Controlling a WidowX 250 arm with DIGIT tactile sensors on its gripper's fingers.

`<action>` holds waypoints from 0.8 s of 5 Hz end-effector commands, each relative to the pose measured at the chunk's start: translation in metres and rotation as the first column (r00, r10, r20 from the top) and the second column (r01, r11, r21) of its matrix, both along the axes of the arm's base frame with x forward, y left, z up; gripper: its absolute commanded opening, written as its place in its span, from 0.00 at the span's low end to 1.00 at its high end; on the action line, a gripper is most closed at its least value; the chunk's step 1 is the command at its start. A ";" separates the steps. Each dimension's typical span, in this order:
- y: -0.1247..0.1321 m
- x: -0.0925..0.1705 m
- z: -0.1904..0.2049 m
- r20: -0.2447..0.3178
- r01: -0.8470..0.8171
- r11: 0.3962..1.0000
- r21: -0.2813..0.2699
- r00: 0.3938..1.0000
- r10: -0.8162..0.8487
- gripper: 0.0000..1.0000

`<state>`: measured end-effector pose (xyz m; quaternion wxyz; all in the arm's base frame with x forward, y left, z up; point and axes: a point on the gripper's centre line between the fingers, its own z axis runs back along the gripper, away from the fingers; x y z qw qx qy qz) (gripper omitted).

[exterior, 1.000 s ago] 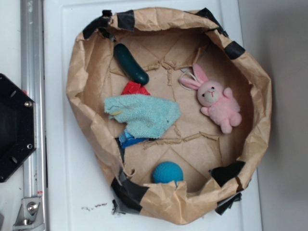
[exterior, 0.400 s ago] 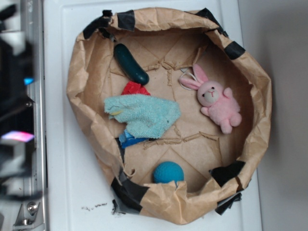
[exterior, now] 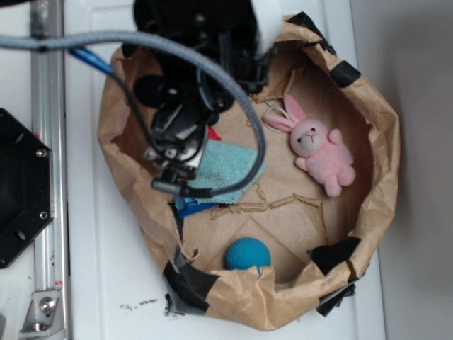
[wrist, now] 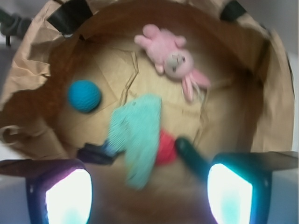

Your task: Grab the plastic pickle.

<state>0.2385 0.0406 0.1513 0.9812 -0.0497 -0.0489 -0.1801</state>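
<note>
Ext view: arm [exterior: 191,64] hides pickle. Wrist: pickle [wrist: 190,156] blurred, partly behind hand finger [wrist: 231,191].

In the paper basket [wrist: 275,93], the pickle [wrist: 190,156] lies beside the cloth [wrist: 136,135].

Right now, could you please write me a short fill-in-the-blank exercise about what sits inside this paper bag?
1. The stuffed bunny is coloured ____.
2. In the wrist view, the plastic pickle lies right beside a ____ object.
3. The round thing near the paper bag wall is a teal-blue ____.
4. In the exterior view, the arm hides the ____ from sight.

Missing words: pink; red; ball; pickle
</note>
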 end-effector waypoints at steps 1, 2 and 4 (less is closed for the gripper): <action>-0.017 0.005 -0.024 -0.011 0.193 0.966 0.170 0.981 -0.194 1.00; -0.009 0.019 -0.041 -0.055 0.192 0.968 0.163 0.981 -0.185 1.00; 0.002 0.013 -0.076 -0.126 0.327 0.915 0.238 0.944 -0.305 1.00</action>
